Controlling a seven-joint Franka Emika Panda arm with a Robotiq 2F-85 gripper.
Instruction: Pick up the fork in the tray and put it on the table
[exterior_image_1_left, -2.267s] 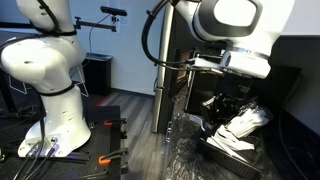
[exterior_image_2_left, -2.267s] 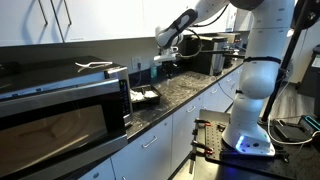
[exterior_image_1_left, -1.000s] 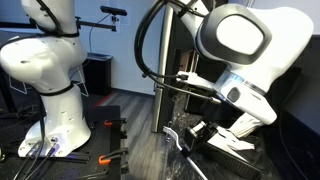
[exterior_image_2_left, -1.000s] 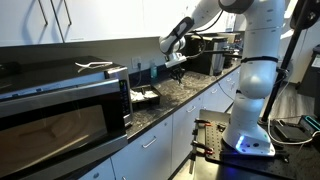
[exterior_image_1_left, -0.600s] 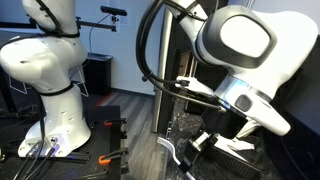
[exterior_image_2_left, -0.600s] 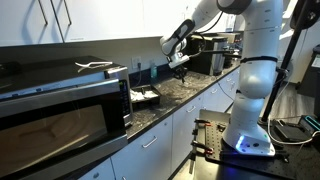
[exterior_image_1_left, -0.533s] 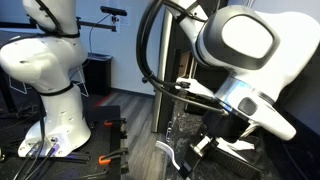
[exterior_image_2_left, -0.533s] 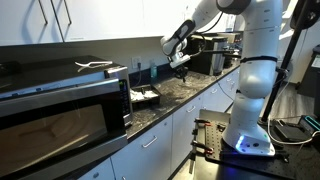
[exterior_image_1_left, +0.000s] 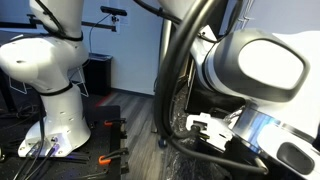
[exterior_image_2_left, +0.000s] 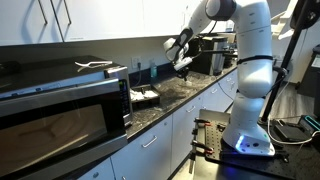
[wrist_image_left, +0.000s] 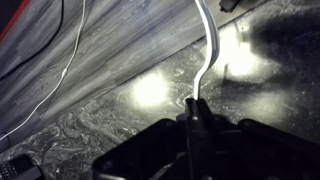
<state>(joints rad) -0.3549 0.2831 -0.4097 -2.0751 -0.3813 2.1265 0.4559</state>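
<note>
- Gripper (wrist_image_left: 196, 120): near edge of wrist view, clenched on the fork's handle end.
- Fork (wrist_image_left: 209, 45): pale, reaching straight away from the jaws over the marbled table (wrist_image_left: 110, 115).
- Tray (exterior_image_2_left: 148, 101): well apart, left of the gripper in an exterior view.
- Step: placing.
- Next: lower the fork flat, then release.

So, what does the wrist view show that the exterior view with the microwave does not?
Only the wrist view: the slim white plastic fork gripped in the jaws. Only the exterior view: the shallow black tray, the steel microwave and the white robot arm. Both: the glossy black-and-grey marbled table.
</note>
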